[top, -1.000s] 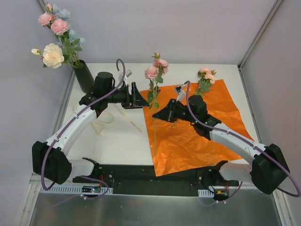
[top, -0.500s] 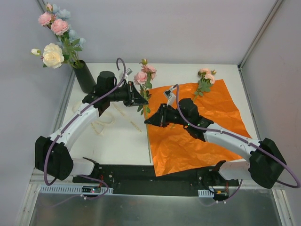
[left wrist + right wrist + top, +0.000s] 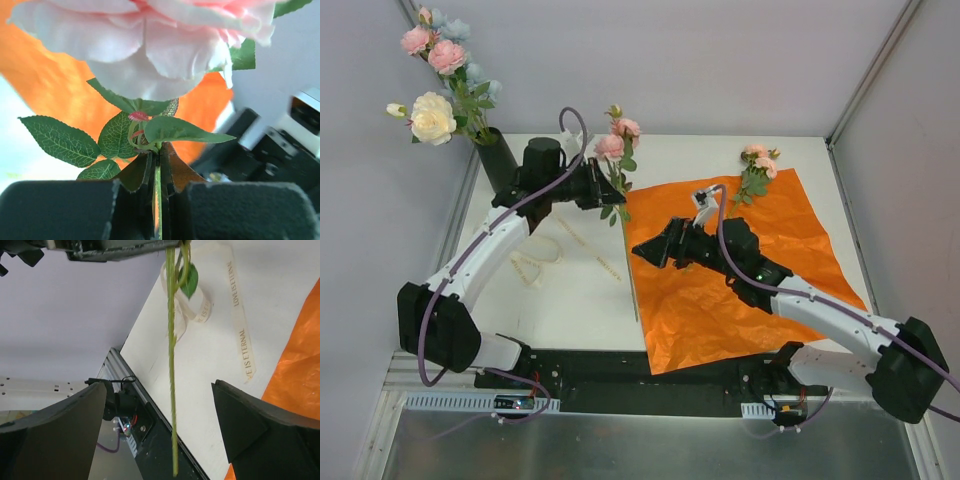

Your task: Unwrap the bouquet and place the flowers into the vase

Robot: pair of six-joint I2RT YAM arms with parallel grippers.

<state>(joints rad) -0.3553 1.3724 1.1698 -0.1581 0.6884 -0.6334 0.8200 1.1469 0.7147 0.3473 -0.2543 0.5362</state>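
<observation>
My left gripper [image 3: 604, 187] is shut on the thin green stem [image 3: 159, 176] of a pink flower [image 3: 611, 146], just under its leaves. The big pink bloom [image 3: 150, 40] fills the top of the left wrist view. The long stem [image 3: 172, 390] hangs free between the wide-apart fingers [image 3: 260, 425] of my right gripper [image 3: 643, 253], which is open and touches nothing. The dark vase [image 3: 498, 160] stands at the back left corner and holds several flowers [image 3: 432, 117]. The orange paper [image 3: 750, 280] lies spread flat on the right. One more pink flower [image 3: 755, 165] lies at its far edge.
Cream ribbon pieces [image 3: 535, 262] lie on the white table left of the paper; one printed strip [image 3: 243, 340] shows in the right wrist view. Grey walls close in the table at the back and sides. The black base rail [image 3: 640, 375] runs along the near edge.
The left gripper closed on the flower stem, then the right gripper let go and opened. The left arm has carried the flower a little toward the back; the right gripper has drawn back.
</observation>
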